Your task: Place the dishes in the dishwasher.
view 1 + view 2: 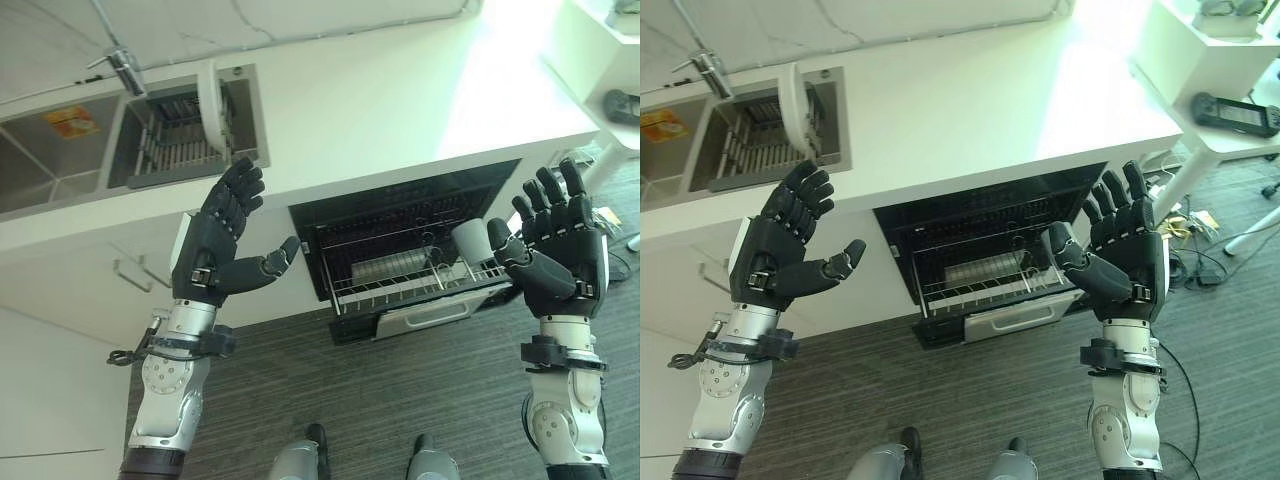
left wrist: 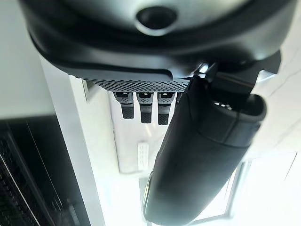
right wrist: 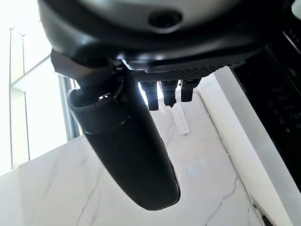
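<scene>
White plate [image 1: 211, 108] stands in the sink rack [image 1: 178, 140] at upper left, dishwasher [image 1: 405, 255] open mid-frame, and my left hand [image 1: 215, 240] and right hand [image 1: 560, 245] hang empty, fingers spread, so I judge loading barely begun.

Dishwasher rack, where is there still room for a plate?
The pulled-out rack looks bare along its front wires and its left side. It is crowded only at the right, by a white cup. Both hands are raised open, empty.
</scene>
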### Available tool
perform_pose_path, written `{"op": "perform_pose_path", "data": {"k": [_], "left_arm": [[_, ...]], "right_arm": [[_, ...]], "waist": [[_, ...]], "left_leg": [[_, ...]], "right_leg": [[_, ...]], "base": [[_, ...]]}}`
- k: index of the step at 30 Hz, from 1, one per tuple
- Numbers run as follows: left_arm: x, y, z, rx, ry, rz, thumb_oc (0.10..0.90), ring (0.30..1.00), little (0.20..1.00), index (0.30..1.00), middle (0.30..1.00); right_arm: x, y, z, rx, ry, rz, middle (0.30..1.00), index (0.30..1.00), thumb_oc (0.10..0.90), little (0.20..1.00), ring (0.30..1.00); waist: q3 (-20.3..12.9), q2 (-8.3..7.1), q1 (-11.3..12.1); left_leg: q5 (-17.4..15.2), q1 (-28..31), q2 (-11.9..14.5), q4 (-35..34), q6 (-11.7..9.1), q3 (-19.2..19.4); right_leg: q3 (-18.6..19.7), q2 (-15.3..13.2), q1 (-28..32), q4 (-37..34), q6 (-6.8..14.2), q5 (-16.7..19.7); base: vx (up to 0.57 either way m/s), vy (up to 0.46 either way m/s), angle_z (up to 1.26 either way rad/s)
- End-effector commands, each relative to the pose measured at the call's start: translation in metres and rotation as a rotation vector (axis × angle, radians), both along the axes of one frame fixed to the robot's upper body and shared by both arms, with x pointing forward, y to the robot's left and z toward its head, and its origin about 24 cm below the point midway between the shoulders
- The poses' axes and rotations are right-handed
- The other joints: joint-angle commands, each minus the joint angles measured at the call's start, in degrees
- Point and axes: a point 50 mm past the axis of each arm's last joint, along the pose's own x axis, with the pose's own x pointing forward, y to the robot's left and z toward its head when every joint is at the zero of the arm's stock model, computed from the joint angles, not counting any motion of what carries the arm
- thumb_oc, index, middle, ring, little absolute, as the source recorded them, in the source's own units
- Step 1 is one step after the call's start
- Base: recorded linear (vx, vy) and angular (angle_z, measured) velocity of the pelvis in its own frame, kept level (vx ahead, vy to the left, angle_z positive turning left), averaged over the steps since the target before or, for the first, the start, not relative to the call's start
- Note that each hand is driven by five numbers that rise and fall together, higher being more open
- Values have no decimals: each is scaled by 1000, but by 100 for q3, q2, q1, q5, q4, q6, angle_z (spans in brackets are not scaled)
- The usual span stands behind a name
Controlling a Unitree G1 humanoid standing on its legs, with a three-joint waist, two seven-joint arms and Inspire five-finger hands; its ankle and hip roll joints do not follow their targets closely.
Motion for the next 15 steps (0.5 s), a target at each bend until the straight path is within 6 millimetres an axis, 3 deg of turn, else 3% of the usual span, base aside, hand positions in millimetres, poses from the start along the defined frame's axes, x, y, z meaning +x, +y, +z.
{"op": "perform_pose_path", "data": {"k": [1,2,3,6,11,12,15], "left_arm": [[-8,-1,35,52,-192,-39,800,900,900,900,900],[-10,-2,35,76,-199,-51,800,900,900,900,900],[-10,-2,35,79,-202,-48,800,900,900,900,900],[-13,2,36,81,-223,-25,800,900,900,900,900],[-18,6,37,51,-241,11,800,900,900,900,900],[10,-42,18,-152,-30,-250,800,900,900,900,900],[14,-38,17,-163,-23,-210,800,900,900,900,900]], "right_arm": [[-4,3,46,-104,-243,20,900,900,800,900,900],[-6,5,45,-98,-239,27,900,900,800,900,900],[-6,6,45,-98,-237,30,900,900,800,900,900],[-4,3,39,-96,-221,41,900,900,800,900,900],[1,3,37,-124,-177,46,900,900,800,900,900],[14,2,34,-226,-73,98,900,900,800,900,900],[5,2,28,-225,-90,112,900,900,800,900,900]], "waist": [[-637,125,-1],[-567,148,-33],[-562,139,-37],[-567,72,-4],[-610,-118,88],[-575,-238,-490],[-689,-200,-571]], "left_leg": [[-431,320,212,-317,-21,0],[-496,314,82,-317,211,-213],[-499,306,62,-317,233,-230],[-484,311,85,-317,138,-227],[-452,316,170,-317,10,-40],[-48,219,278,-317,-228,99],[-134,306,204,-317,-195,77]], "right_leg": [[-488,665,294,388,17,-692],[-237,750,-52,1176,126,-453],[-200,736,-124,1265,141,-434],[-262,568,-67,409,140,-303],[-210,367,-183,388,160,-565],[535,1126,-243,388,-197,-649],[471,1137,-217,388,-206,-689]], "base": [[115,156,11],[77,114,17],[60,19,27],[33,-113,1],[16,-169,-2],[78,-34,1],[165,33,6]]}}
